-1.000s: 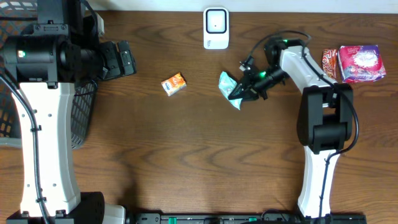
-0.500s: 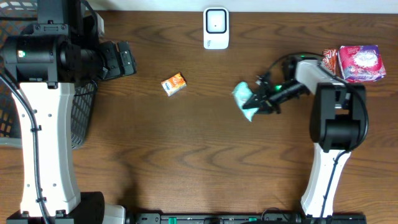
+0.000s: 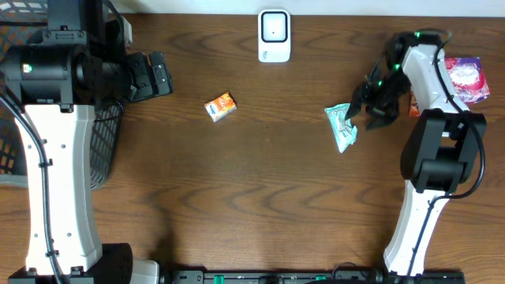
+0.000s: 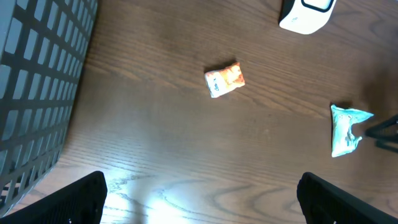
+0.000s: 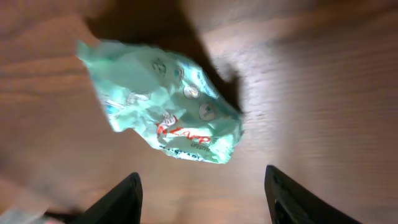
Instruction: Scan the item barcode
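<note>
- Right hand point(image 3: 364, 110): fingers spread, nothing between them. In my wrist view point(image 5: 202, 180) both fingers point(image 5: 121, 199) sit at the lower edge with bare wood in the gap.
- Teal packet point(image 3: 341, 126): lies crumpled on the bench point(image 3: 260, 197), right of centre, just beside my right hand on its left. In the right wrist view the packet point(image 5: 163, 112) is just beyond the fingertips, out of the gap and clear of both fingers. Red lettering shows on its face, with small print too blurred to read. I cannot tell where the barcode is.
- Same packet from the left wrist point(image 4: 345, 129): flat on the wood at the right edge, with the dark tips of my right hand just to its right.
- Left hand point(image 3: 154, 75): fingers spread wide and holding nothing. It hangs over the bench's left side, well apart from the teal packet. In my wrist view point(image 4: 199, 186) only bare bench shows between the fingers.
- Scanner point(image 3: 274, 35): white unit at the back edge, centre, well apart from the teal packet and both hands. Its corner shows in the left wrist view point(image 4: 305, 14).
- Orange packet point(image 3: 221, 106): lies alone on the bench left of centre, between my left hand and the teal packet point(image 4: 224, 79).
- Basket point(image 3: 106, 150): black mesh, at the bench's left edge point(image 4: 37, 81).
- Red packs point(image 3: 454, 79): at the back right, behind my right arm.
</note>
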Controlling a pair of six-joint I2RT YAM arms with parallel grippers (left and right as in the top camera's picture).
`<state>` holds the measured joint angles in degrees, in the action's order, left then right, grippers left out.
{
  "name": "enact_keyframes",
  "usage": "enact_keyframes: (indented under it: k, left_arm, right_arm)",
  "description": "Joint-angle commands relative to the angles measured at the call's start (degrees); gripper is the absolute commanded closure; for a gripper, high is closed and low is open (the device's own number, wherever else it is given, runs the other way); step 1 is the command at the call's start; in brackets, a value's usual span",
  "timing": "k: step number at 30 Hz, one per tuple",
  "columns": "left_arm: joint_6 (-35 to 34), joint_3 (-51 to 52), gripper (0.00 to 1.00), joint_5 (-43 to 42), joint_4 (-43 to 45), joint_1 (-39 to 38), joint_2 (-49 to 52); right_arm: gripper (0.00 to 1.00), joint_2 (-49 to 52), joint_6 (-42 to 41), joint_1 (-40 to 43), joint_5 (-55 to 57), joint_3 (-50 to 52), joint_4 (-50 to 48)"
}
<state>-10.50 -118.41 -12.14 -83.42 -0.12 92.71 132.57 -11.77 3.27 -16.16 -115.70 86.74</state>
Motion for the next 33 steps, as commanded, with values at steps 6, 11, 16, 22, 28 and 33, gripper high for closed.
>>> enact_keyframes:
  k: [6, 11, 16, 22, 28, 33]
  left_arm:
    - [-0.28, 0.13, 0.02, -0.48, -0.09, -0.11, 0.50]
    - [-0.28, 0.13, 0.02, -0.48, -0.09, -0.11, 0.50]
    - [-0.28, 0.13, 0.02, -0.48, -0.09, -0.11, 0.50]
    - [-0.28, 0.13, 0.02, -0.48, -0.09, -0.11, 0.50]
    - [-0.28, 0.13, 0.02, -0.48, -0.09, -0.11, 0.50]
    - [-0.28, 0.13, 0.02, -0.48, -0.09, -0.11, 0.50]
  right_arm:
    - [0.44, -1.53, 1.22, -5.66, 8.52, -3.32, 0.15]
    - [0.36, -1.53, 1.11, -10.93, 19.89, -3.08, 0.39]
    - [0.37, -1.51, -0.87, -16.02, 28.20, -1.25, -1.90]
    - [0.41, -1.51, -1.95, -19.15, 30.84, 4.96, -7.87]
    - [0.45, -1.51, -6.25, -19.85, 38.82, 11.19, -13.46]
    - [0.60, -1.51, -6.23, -19.34, 38.51, 13.07, -16.20]
